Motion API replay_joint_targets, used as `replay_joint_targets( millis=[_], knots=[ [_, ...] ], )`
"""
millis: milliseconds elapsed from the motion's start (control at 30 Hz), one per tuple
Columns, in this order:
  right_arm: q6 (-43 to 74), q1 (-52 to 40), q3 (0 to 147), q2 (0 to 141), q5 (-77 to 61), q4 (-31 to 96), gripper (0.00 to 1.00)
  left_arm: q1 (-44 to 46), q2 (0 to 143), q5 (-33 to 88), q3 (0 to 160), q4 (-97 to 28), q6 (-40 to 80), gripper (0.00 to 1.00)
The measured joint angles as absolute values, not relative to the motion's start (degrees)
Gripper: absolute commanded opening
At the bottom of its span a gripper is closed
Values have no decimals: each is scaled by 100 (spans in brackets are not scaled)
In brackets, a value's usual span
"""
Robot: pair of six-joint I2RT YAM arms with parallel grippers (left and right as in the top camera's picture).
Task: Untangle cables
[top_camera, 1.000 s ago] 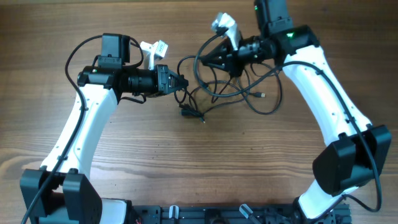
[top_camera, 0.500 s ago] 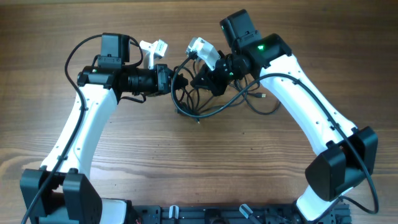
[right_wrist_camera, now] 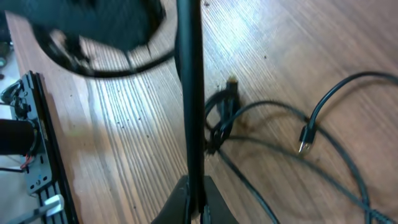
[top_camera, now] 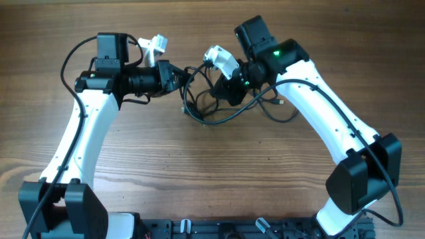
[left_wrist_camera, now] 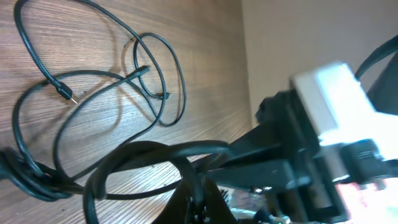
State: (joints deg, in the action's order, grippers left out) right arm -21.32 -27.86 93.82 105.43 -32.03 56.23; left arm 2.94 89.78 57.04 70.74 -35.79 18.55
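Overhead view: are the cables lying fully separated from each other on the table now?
No, the cables sit in one overlapping bundle of loops between the left gripper and the right gripper.

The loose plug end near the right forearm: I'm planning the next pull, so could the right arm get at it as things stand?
Probably not yet. The right gripper is shut on the cables; the plug end lies bare on the table.

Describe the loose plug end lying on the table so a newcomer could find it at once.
Start at the right arm's white forearm in the overhead view. Just inside its upper stretch, a thin black cable loop lies on the wood. The small plug end lies within it, metal-tipped and free, unlike the bundled cables between the grippers.
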Motion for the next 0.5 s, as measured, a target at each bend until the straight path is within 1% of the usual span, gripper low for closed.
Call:
replay_joint_targets(
  millis=[67,200,300,400,500],
  knots=[
    [-1839,-2801,9319,10543,-3052,5474,4,250,8978,5723,7065,-3524,2005,4],
    [-821,-2799,9122,10543,-2364,4974,4,207,8978,5867,7063,-3444,2187,4],
    [-231,-2779,8960,10543,-2130,4742,4,207,8978,5933,7059,-3422,2244,4],
    [226,-2727,8838,10543,-2029,4694,4,207,8980,5979,7052,-3380,2287,4],
    [438,-2665,8739,10543,-2023,4678,4,207,8984,5994,7052,-3332,2307,4]
  ],
)
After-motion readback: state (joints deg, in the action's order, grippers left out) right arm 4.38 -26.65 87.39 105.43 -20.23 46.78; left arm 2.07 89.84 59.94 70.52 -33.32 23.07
